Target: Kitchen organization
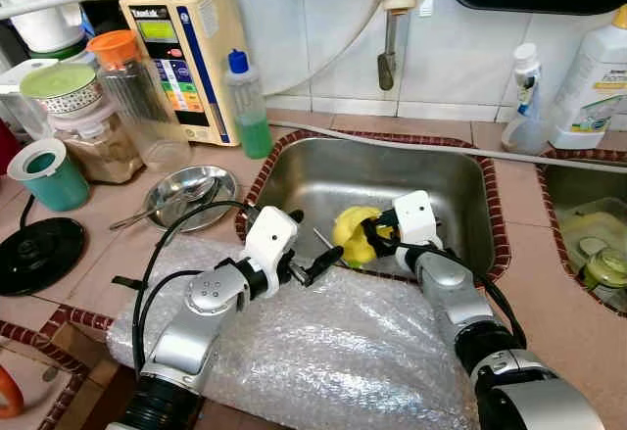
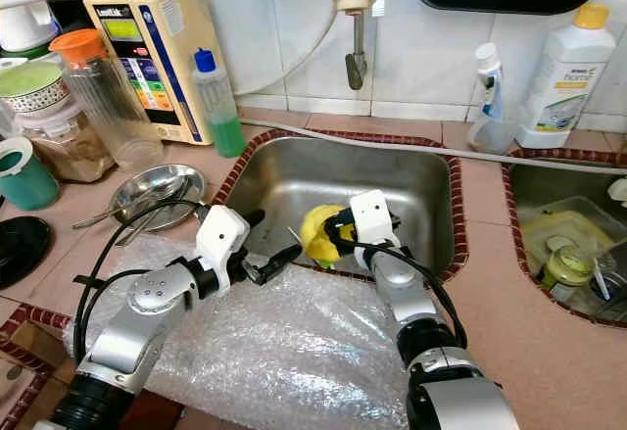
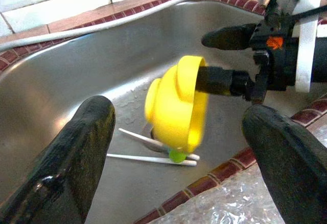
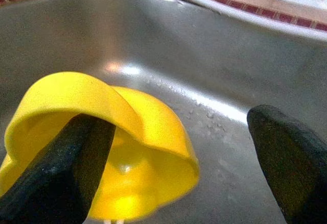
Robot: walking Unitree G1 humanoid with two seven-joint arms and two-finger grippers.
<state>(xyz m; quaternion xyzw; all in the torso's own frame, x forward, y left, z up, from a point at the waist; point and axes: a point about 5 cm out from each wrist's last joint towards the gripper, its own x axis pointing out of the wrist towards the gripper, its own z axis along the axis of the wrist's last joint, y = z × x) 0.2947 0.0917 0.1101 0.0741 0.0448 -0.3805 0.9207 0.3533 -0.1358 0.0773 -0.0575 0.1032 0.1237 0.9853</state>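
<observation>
Left hand (image 1: 318, 263) waits open at the sink's near rim, holding nothing. Right hand (image 1: 370, 239), spread wide, has one finger hooked inside the yellow cup (image 1: 355, 235) above the sink (image 1: 323, 170). That hold looks loose: a tilt could drop the cup onto the utensils (image 3: 153, 150) below.

Materials and finishes at the sink

Sink (image 1: 451, 190): brushed stainless steel, dull sheen, wet spots seen. Yellow cup (image 3: 176, 109): smooth glossy plastic. Bubble wrap (image 1: 333, 352): clear plastic, bumpy, laid on the counter. Counter (image 1: 554, 293): matt pinkish tile; wall (image 1: 323, 28): glossy white tile. Metal plate (image 1: 181, 195): polished, mirror-like. Right gripper (image 1: 375, 237) and left gripper (image 1: 320, 261): fingers are seen as matt black, slightly rough; arm shells silver.
</observation>
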